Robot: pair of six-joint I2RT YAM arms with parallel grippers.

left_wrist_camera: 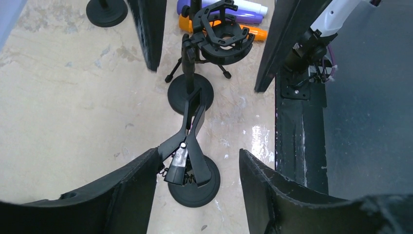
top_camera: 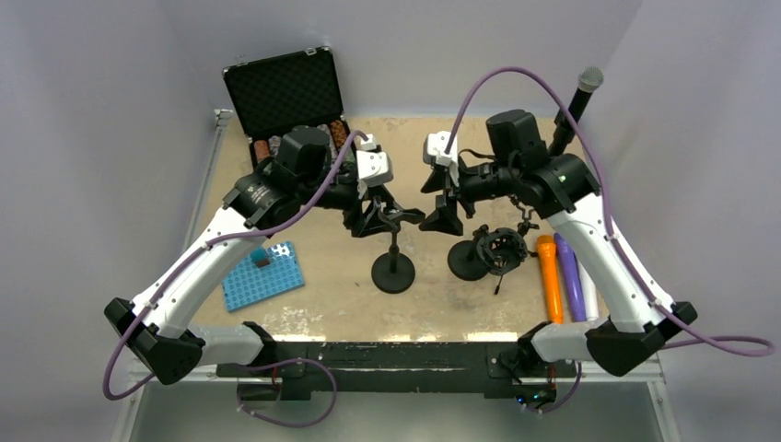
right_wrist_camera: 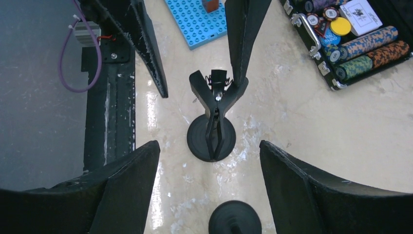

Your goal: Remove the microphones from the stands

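A black microphone (top_camera: 580,97) with a silver grille rises at the back right, its lower end hidden behind my right arm. A black stand (top_camera: 393,267) with an empty spring clip (left_wrist_camera: 187,146) stands mid-table. My left gripper (top_camera: 378,219) is open, and its jaws straddle the clip's handles in the left wrist view (left_wrist_camera: 198,152). One finger is close to a handle. My right gripper (top_camera: 444,216) is open and empty, facing the same clip (right_wrist_camera: 216,95) from the other side, above the table (right_wrist_camera: 209,144).
A second stand with a round shock mount (top_camera: 502,249) stands right of centre. Orange (top_camera: 550,276) and purple (top_camera: 569,274) microphones lie beside it. A third stand base (left_wrist_camera: 106,10) shows beyond. A blue studded plate (top_camera: 262,276) lies left. An open case of poker chips (right_wrist_camera: 350,39) sits at the back.
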